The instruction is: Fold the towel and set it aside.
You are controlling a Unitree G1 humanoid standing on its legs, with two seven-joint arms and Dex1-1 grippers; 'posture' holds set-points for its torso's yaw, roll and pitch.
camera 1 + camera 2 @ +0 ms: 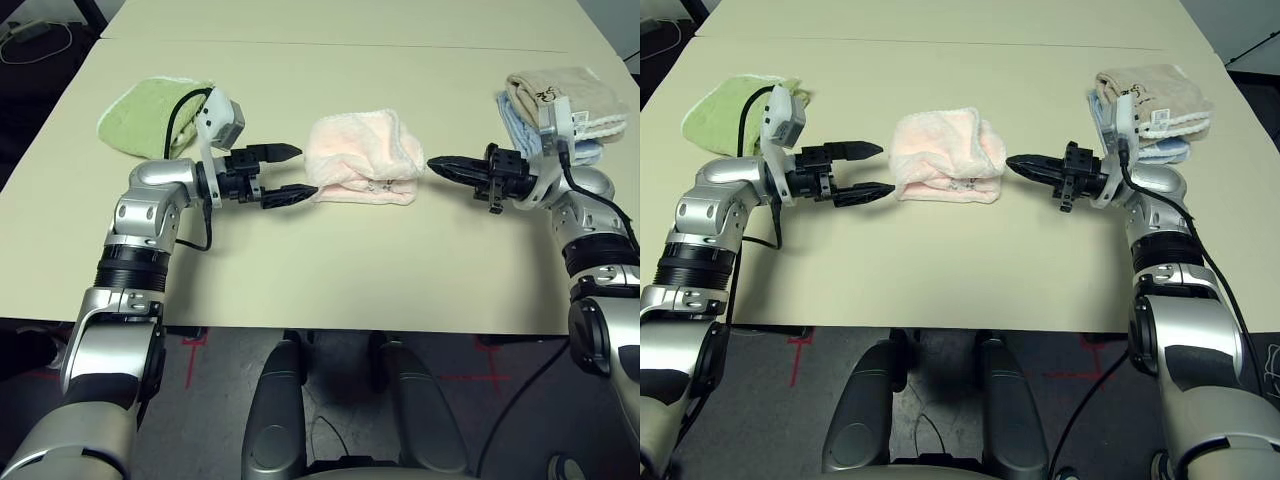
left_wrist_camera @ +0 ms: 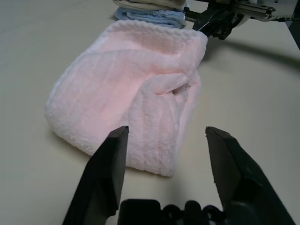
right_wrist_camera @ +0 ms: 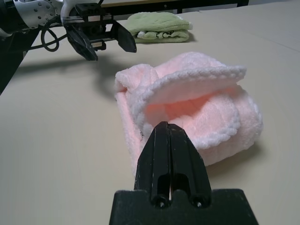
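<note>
The pale pink towel lies folded into a loose bundle in the middle of the table, its white scalloped edge curling over the top. My left gripper is open just left of it, and the nearer fingertip reaches the towel's left edge. Nothing sits between the fingers. My right gripper is shut and empty, its tip pointing at the towel's right side a short gap away. The right wrist view has the shut fingers in front of the bundle.
A folded green towel lies at the back left, behind my left wrist. A stack of beige and light blue folded towels sits at the back right, beside my right forearm. Bare table stretches in front of the pink towel.
</note>
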